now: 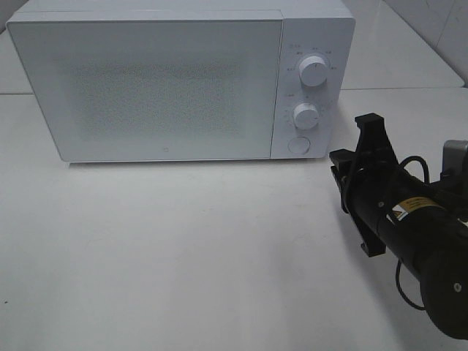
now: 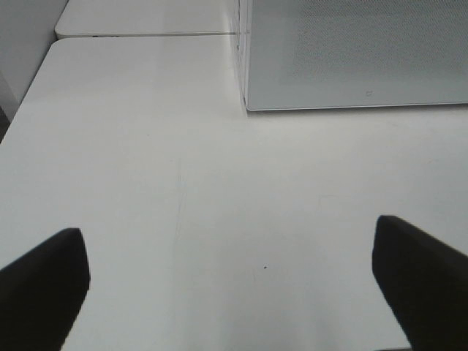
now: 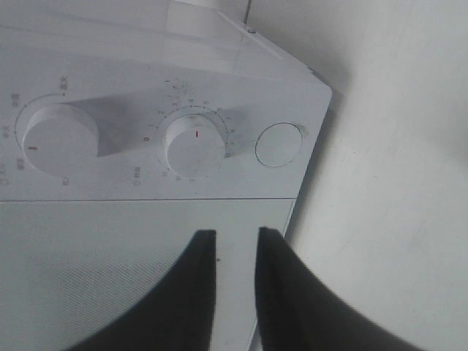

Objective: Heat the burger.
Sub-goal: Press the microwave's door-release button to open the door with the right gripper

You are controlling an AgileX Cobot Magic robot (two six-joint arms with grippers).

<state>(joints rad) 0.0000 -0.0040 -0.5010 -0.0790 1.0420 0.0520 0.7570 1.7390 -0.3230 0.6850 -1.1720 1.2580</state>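
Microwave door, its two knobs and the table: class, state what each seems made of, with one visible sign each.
Microwave door: probably glossy glass or plastic over fine mesh; smooth, with a dotted panel. Upper knob and lower knob: likely matte white plastic; moulded, round, uniform colour. Table: smooth white top with faint sheen; laminate or painted board, unclear.

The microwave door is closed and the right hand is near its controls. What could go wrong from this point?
1. The right hand, fingers nearly together, faces the panel, where the lower knob and the round button sit side by side; it might touch the wrong one.
2. No burger shows in any view, and the closed door hides the inside, so the microwave might run empty.
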